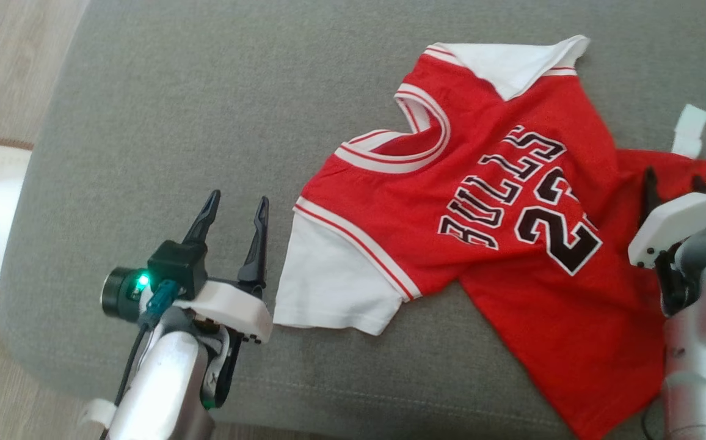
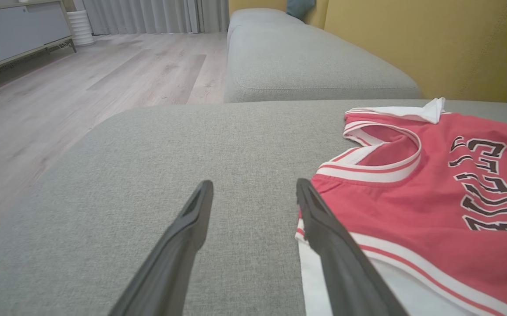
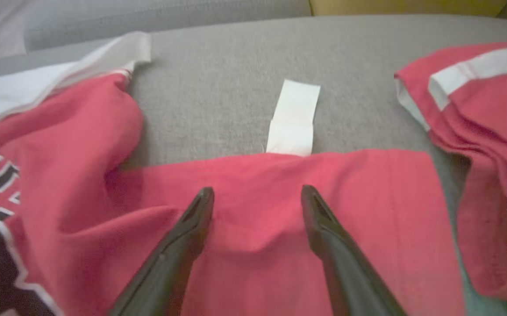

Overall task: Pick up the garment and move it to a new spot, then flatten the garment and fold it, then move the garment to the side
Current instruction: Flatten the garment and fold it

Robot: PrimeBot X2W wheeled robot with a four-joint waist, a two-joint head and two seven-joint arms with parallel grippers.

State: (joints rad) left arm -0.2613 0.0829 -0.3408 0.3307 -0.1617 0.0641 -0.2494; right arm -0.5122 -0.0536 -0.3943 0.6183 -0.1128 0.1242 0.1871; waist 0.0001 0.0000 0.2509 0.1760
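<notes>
head view: we've got the red bulls jersey (image 1: 481, 201) sprawled right of centre on the grey sofa cushion (image 1: 176, 122). the left gripper (image 1: 237, 198) sits lower left, fingers spread, just beside the white sleeve (image 1: 328, 287). left wrist view: fingers apart, nothing between them. right wrist view: the right gripper (image 3: 258, 189) is spread wide over red fabric, with the white tag (image 3: 293, 118) above.

Soft even daylight, slight blur
</notes>
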